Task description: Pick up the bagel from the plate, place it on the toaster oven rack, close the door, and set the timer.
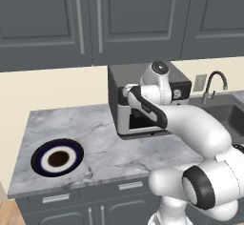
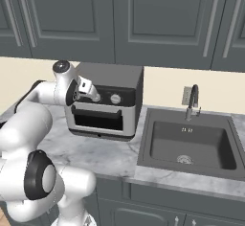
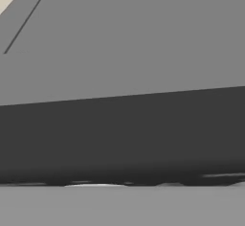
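While tool [image 2: 95, 96] meets toaster oven [image 2: 111, 84], plate [image 1: 57, 158] well left

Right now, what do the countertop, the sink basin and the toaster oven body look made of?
Pale grey-veined countertop: looks like polished marble or stone, going by the dark veining. Dark rectangular sink basin: matte dark grey, composite or coated metal; can't tell which. Boxy dark grey toaster oven: seemingly painted metal, with a brushed silver front frame.

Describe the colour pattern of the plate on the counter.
The plate has a dark navy rim, a white inner ring and a dark centre, best seen in the left base view.
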Available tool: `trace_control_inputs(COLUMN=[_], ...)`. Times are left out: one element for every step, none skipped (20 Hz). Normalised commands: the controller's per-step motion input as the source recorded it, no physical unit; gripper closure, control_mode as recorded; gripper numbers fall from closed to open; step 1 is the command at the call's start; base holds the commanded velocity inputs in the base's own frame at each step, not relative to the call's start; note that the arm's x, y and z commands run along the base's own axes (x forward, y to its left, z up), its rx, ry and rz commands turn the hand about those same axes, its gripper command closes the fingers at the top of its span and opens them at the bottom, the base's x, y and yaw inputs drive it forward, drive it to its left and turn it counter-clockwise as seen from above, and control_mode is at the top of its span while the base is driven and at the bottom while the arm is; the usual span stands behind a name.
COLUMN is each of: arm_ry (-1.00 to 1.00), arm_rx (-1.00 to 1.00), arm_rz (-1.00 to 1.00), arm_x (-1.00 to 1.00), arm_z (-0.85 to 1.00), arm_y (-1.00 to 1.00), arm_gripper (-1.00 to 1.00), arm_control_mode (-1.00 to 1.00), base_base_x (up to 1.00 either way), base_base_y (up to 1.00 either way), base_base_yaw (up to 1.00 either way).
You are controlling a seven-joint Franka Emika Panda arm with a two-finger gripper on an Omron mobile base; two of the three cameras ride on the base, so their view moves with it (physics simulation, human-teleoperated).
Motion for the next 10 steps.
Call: trace_control_inputs(arm_ry=[0.00,0.01,0.00,0.01,0.00,0.00,0.01,0.01,0.02,0.05], arm_rx=[0.28,0.28,0.28,0.27,0.27,0.28,0.28,0.29,0.31,0.39], arm_rz=[0.00,0.00,0.00,0.00,0.00,0.00,0.00,0.00,0.00,0.00], arm_x=[-0.09,-0.11,-0.12,-0.11,-0.16,-0.16,-0.15,-0.18,-0.20,-0.21], arm_z=[-0.23,-0.26,-0.27,-0.27,-0.27,-0.25,-0.25,-0.25,-0.31,-0.34], arm_y=[-0.59,-0.59,-0.59,-0.64,-0.71,-0.76,-0.79,-0.82,-0.84,-0.90], arm_gripper=[1.00,1.00,1.00,1.00,1.00,1.00,1.00,1.00,1.00,1.00], arm_control_mode=[-1.00,-1.00,-1.00,-1.00,-1.00,-1.00,-1.00,-1.00,-1.00,-1.00], base_base_x=[0.00,0.00,0.00,0.00,0.00,0.00,0.00,0.00,0.00,0.00], base_base_y=[0.00,0.00,0.00,0.00,0.00,0.00,0.00,0.00,0.00,0.00], base_base_yaw=[0.00,0.00,0.00,0.00,0.00,0.00,0.00,0.00,0.00,0.00])
